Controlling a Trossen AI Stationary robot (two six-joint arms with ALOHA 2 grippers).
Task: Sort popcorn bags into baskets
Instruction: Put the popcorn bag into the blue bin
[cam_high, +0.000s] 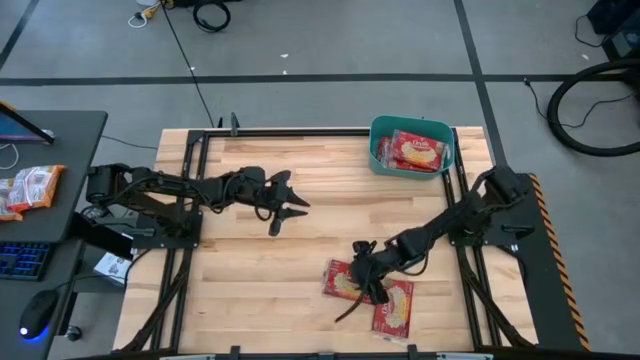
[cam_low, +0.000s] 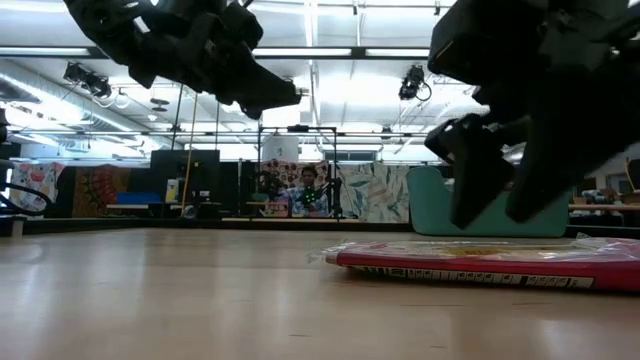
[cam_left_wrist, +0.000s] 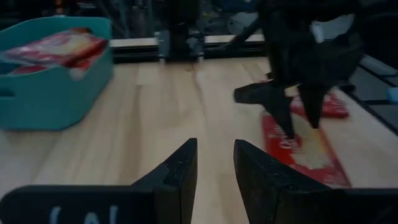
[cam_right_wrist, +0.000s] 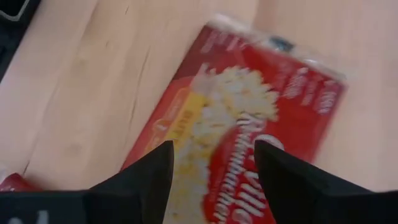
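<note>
The desk (cam_high: 260, 260) is pale wood laid in long planks with visible grain, smooth with a soft satin sheen, and framed by dark metal rails. The popcorn bags (cam_right_wrist: 249, 124) are red packets in glossy, slightly crinkled clear wrap that catches the light, and the basket (cam_left_wrist: 43, 93) is smooth teal plastic with plain, faintly shiny sides. The left hand (cam_left_wrist: 214, 171) and the right hand (cam_right_wrist: 211, 168) have matt black fingers that look like hard plastic, and the floor (cam_high: 330, 40) beyond the desk is dull grey and smooth.
</note>
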